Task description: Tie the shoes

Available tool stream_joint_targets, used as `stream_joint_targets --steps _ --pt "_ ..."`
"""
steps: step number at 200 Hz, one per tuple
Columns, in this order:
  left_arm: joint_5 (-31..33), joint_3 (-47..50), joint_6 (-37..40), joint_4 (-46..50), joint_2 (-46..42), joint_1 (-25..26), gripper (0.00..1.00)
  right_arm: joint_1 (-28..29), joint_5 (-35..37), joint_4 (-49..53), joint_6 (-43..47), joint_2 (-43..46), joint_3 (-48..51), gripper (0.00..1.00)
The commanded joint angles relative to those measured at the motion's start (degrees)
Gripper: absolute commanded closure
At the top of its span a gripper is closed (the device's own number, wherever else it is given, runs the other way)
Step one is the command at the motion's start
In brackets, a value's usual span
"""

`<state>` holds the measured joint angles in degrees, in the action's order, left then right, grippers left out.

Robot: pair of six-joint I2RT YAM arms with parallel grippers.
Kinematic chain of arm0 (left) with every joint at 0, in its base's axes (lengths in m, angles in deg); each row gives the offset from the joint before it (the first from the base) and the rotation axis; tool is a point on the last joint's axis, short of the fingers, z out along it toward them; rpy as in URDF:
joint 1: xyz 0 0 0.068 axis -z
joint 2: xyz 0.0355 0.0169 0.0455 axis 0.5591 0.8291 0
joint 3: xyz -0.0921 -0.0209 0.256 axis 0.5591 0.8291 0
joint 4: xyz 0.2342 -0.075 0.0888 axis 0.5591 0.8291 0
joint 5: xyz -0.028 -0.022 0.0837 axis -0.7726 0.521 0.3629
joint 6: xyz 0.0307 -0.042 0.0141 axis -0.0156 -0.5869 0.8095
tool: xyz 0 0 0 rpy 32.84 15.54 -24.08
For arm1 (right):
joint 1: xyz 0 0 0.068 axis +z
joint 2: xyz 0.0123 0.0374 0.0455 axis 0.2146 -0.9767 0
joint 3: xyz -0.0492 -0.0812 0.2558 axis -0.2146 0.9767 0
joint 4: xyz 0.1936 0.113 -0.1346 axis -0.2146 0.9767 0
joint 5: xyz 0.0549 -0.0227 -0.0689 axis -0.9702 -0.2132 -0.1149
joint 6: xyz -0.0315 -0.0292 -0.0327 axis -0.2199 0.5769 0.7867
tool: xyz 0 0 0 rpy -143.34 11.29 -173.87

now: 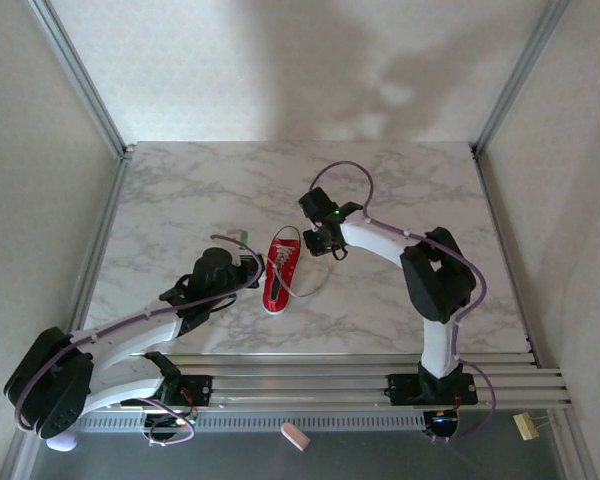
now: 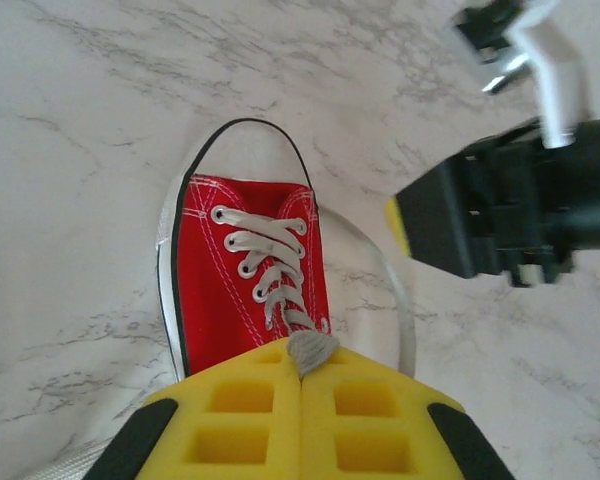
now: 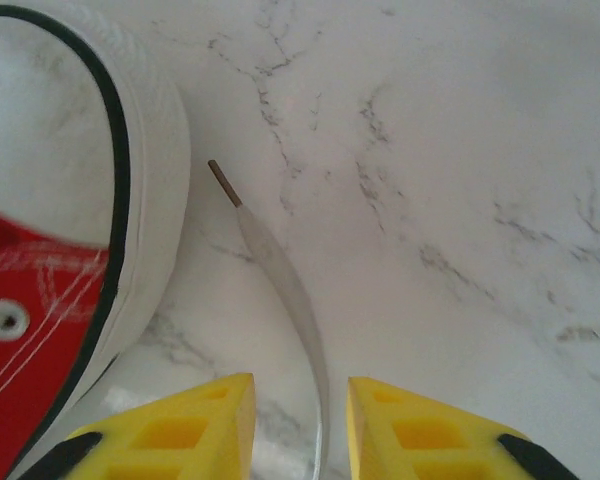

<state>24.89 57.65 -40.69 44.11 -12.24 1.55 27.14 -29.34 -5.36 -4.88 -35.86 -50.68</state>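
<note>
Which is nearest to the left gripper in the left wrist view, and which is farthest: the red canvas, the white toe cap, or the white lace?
1. White lace, pinched in the shut jaws of the left gripper, bottom centre.
2. Red canvas, just beyond, left of centre.
3. White toe cap, farthest, towards the top.

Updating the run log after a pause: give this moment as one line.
left gripper: shut on white lace | right gripper: open, straddling loose lace end | red canvas sneaker: untied

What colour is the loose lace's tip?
Dark brown; the lace tip shows best in the right wrist view.
</note>
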Motion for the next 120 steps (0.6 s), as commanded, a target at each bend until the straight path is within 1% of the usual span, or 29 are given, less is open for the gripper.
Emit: stream_joint_targets --steps 1,49,88,120 --pt "1.6 0.5 -2.3 -3.0 -1.4 0.3 1.00 -0.3 -1.7 3.4 4.0 -3.7 -4.2 0.69" --pt "1.1 1.0 -2.5 -2.8 -2.1 0.4 1.00 -0.3 -1.7 3.9 4.2 -9.4 -9.1 0.68" --pt "0.7 0.8 -2.2 -2.4 -2.1 0.4 1.00 -0.3 3.8 4.7 3.5 -12.1 -10.2 0.68" --pt "0.3 0.5 -1.9 -2.4 -1.5 0.4 1.00 -0.3 2.9 4.5 3.5 -13.0 -9.7 0.69"
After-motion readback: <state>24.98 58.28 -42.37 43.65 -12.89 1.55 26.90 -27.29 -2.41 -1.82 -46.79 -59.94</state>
